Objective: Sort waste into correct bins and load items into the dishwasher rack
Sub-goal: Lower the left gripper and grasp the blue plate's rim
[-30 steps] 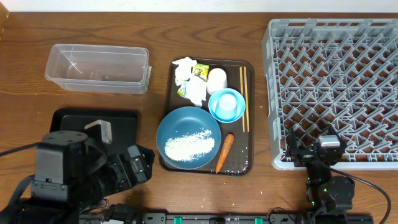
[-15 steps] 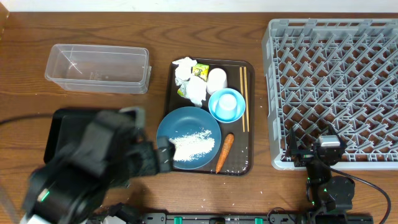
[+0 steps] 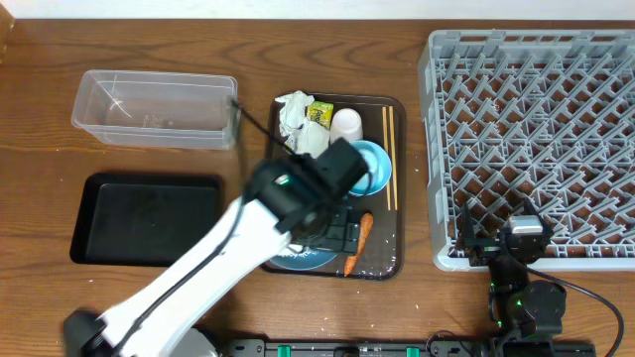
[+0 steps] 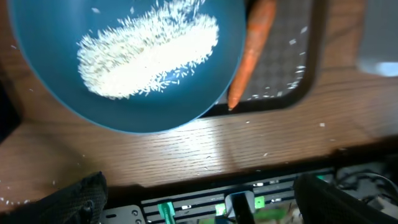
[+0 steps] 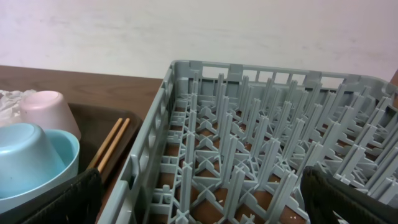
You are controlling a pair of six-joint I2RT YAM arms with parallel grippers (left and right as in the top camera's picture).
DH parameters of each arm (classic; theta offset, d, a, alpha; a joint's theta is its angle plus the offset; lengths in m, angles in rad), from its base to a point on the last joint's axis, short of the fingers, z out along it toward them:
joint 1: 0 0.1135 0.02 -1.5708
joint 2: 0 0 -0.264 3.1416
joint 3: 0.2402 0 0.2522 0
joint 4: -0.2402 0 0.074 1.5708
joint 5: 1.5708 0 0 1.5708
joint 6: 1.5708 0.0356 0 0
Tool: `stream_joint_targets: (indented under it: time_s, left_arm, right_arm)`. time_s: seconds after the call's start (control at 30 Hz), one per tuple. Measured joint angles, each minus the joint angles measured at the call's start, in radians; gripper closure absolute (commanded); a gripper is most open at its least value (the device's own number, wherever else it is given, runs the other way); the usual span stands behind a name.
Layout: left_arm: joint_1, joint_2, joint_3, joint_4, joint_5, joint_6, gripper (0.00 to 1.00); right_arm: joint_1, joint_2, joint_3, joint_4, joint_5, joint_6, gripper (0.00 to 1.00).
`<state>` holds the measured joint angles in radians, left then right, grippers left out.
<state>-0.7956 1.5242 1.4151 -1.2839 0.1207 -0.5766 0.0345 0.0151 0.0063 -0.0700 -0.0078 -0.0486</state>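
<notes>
Left gripper: fingers apart, above large dark-blue round plate holding white rice grains
Right gripper: fingers apart, at near edge of grey plastic pegged rack
Small orange carrot: just right of plate

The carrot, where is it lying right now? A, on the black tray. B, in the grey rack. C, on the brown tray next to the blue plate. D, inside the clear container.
C: the left wrist view shows the carrot lying on the brown tray, right beside the blue plate.
</notes>
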Motion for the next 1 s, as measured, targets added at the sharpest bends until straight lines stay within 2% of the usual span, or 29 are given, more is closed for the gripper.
stream_joint_targets:
  time_s: [0.03, 0.13, 0.23, 0.37, 0.47, 0.63, 1.0]
  left_arm:
    - [0.000, 0.031, 0.000, 0.004, 0.003, 0.000, 0.01]
    - [0.000, 0.117, 0.000, 0.047, 0.007, 0.011, 0.13]
    - [0.000, 0.177, -0.001, 0.102, 0.007, 0.032, 0.13]
    - [0.000, 0.212, -0.001, 0.167, 0.007, 0.051, 0.15]
    - [0.000, 0.228, -0.001, 0.203, 0.008, 0.056, 0.24]
    - [-0.001, 0.249, -0.001, 0.253, 0.008, 0.061, 0.30]
    - [-0.055, 0.275, -0.003, 0.272, -0.028, 0.061, 0.32]
  right_arm:
    - [0.000, 0.000, 0.000, 0.000, 0.000, 0.000, 0.01]
    - [0.000, 0.000, 0.000, 0.000, 0.000, 0.000, 0.01]
    - [0.000, 0.000, 0.000, 0.000, 0.000, 0.000, 0.01]
    - [0.000, 0.000, 0.000, 0.000, 0.000, 0.000, 0.01]
    - [0.000, 0.000, 0.000, 0.000, 0.000, 0.000, 0.01]
    - [0.000, 0.000, 0.000, 0.000, 0.000, 0.000, 0.01]
    - [0.000, 0.000, 0.000, 0.000, 0.000, 0.000, 0.01]
